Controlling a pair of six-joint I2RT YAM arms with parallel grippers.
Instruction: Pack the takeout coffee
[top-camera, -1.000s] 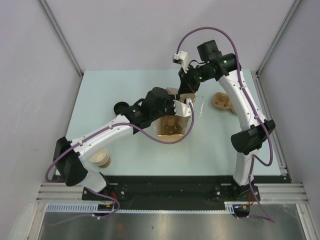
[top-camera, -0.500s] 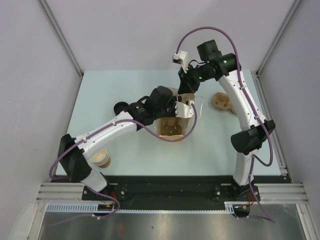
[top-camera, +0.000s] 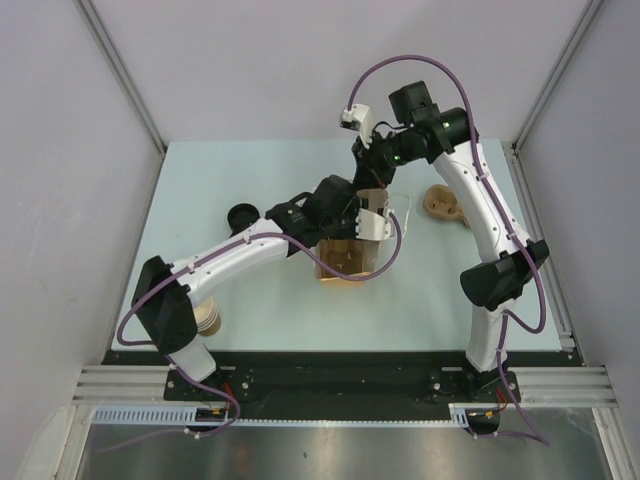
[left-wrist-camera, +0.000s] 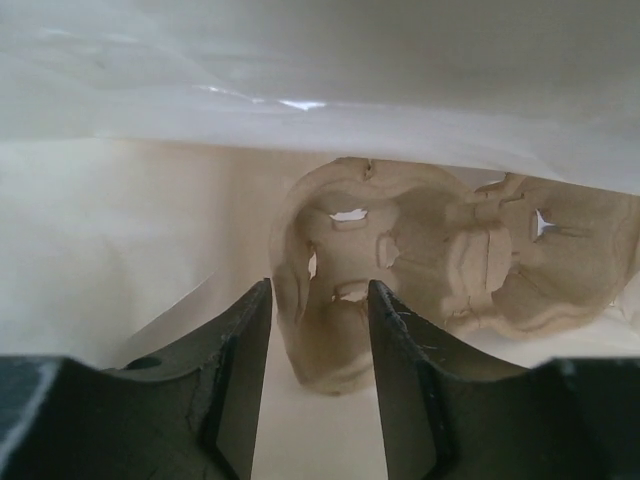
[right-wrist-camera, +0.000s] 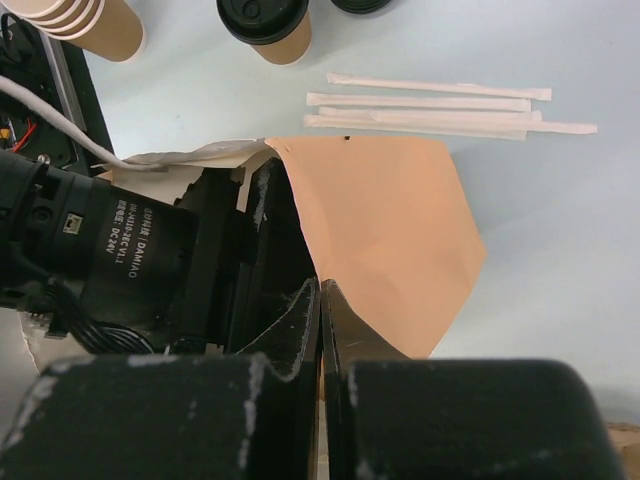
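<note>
Takeout coffee (top-camera: 243, 214) stands lidded on the table (top-camera: 200, 180), outside the paper bag (right-wrist-camera: 390, 230) and left of it.

The left forearm lies between cup and bag. The left gripper (left-wrist-camera: 318, 290) is inside the bag, its jaws spread above the pulp carrier (left-wrist-camera: 450, 260). The right gripper (right-wrist-camera: 320, 290) is pressed together on the bag's wall. A stack of cups (top-camera: 205, 318), straws (right-wrist-camera: 430, 105) and a second carrier (top-camera: 445, 205) lie around. Since a second ago the left arm has reached farther down into the bag mouth; the coffee has not moved.
</note>
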